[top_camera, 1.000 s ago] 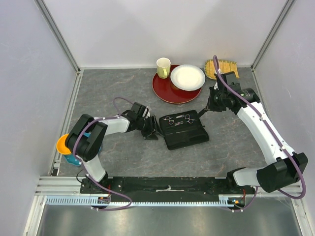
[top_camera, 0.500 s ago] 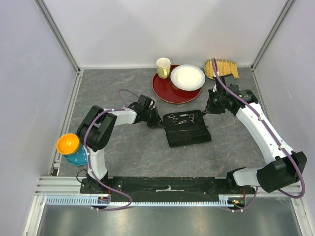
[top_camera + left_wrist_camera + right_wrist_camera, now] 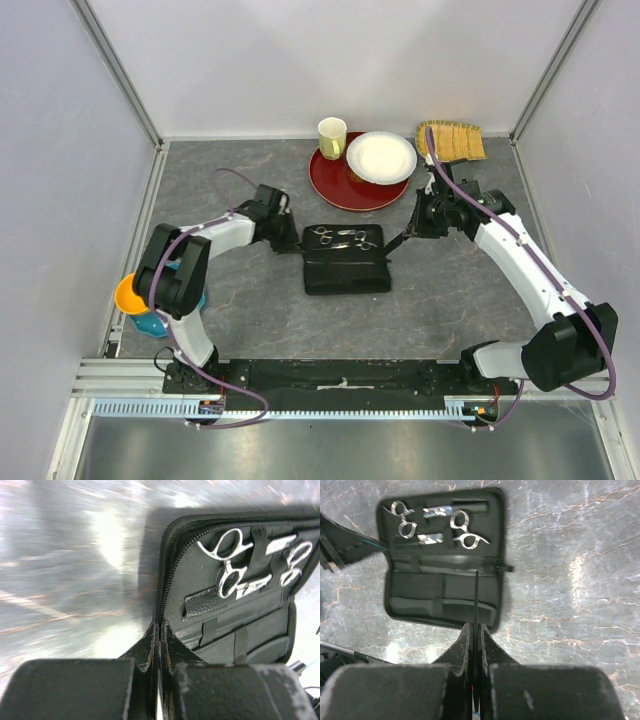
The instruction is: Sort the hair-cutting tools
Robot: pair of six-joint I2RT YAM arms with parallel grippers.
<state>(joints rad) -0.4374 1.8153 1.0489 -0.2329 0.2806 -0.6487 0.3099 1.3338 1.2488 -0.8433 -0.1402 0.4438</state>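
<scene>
An open black case (image 3: 345,268) lies mid-table with two silver scissors (image 3: 322,236) (image 3: 362,241) strapped in its upper half. My left gripper (image 3: 296,246) is shut on the case's left zipper edge (image 3: 161,600), and the scissors (image 3: 227,562) show just beyond it. My right gripper (image 3: 412,230) hangs off the case's right side, shut on a long thin black comb (image 3: 396,241). In the right wrist view the comb (image 3: 476,597) is edge-on and reaches over the case (image 3: 445,592) from the right gripper (image 3: 475,627).
Behind the case is a red tray (image 3: 340,190) carrying a yellow cup (image 3: 332,136) and a white plate (image 3: 381,157). A bamboo mat (image 3: 455,140) lies at the back right. An orange bowl on a blue object (image 3: 132,298) stands at the left wall.
The left gripper has shut on the case's left edge and dragged the case leftward. The right gripper, still shut on the comb, has shifted slightly left.
</scene>
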